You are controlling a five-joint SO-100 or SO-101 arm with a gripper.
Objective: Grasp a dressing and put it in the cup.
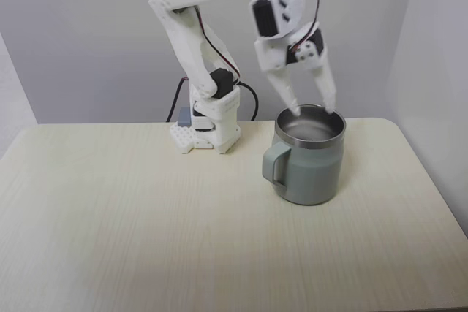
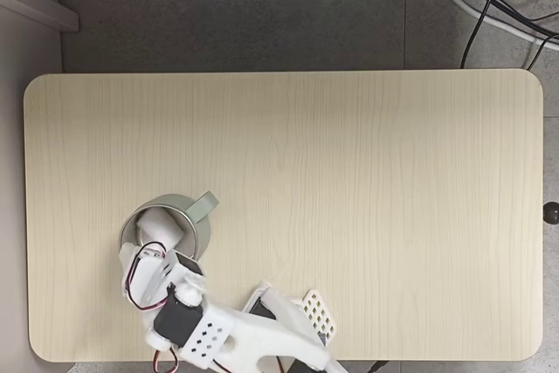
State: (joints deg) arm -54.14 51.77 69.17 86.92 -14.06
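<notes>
The gripper [image 1: 316, 112] is hanging spread open over the cup [image 1: 310, 169], fingertips at its rim, likely so a release drops straight inside. The dressing [image 2: 160, 225] is lying in the cup on the counter [image 2: 349, 181].

Front camera facing arm [image 1: 219, 49], top-down camera perhaps from behind, both sharing table [image 2: 349, 181]
</notes>
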